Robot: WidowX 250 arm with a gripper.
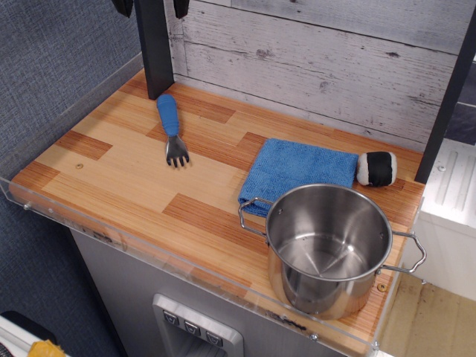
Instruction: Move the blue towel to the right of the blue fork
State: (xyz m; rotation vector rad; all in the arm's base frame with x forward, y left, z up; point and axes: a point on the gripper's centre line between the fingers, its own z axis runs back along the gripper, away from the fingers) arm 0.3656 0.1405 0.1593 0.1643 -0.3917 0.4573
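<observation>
The blue towel point(301, 169) lies folded flat on the wooden counter, right of centre, its front edge partly hidden behind the steel pot point(327, 249). The blue fork point(172, 128) lies to the left of the towel, handle pointing to the back and dark tines to the front. Only the two dark fingertips point(123, 7) of my gripper point(152, 7) show at the top left edge. They are spread apart, high above the counter's back left corner, holding nothing.
A black-and-white sushi-like toy point(377, 168) lies at the towel's right edge. A black post point(155, 48) stands at the back left, another at the right point(446, 97). A clear plastic rim point(149, 245) lines the counter's front and left edges.
</observation>
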